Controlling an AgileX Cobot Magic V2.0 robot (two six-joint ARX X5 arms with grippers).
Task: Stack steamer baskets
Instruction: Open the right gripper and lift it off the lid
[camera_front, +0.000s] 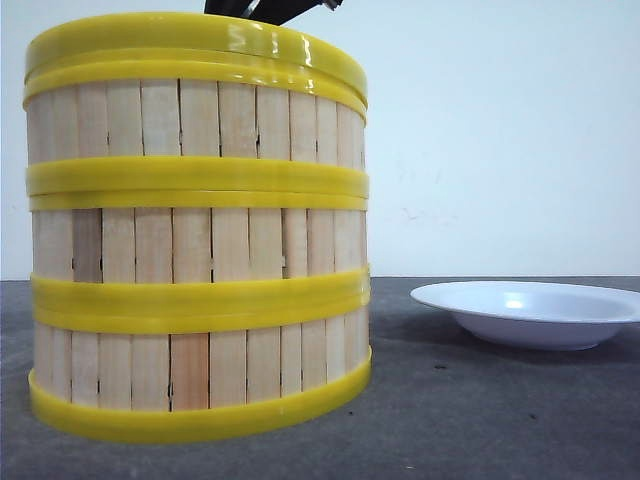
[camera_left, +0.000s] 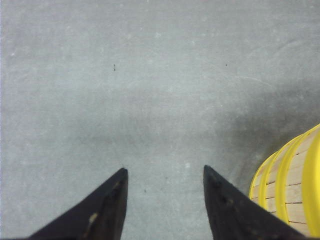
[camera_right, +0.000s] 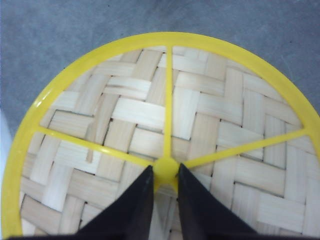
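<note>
1. Grey matte table fills our foreground, with a pale blank wall behind it.
2. We see the baskets stacked three high at 9 o'clock of the front view, very close to the camera, their slatted walls parted by yellow rims.
3. A lid of woven bamboo with a yellow rim and spokes caps the stack; its edge shows at the top of the pile in the front view.
4. Our right gripper is clamped on the lid's yellow centre knob, a dark finger on each side.
5. Our left gripper hangs over bare table, fingers apart and holding nothing, with the stack just beside it.
6. A white plate sits at 3 o'clock, well apart from the stack.
</note>
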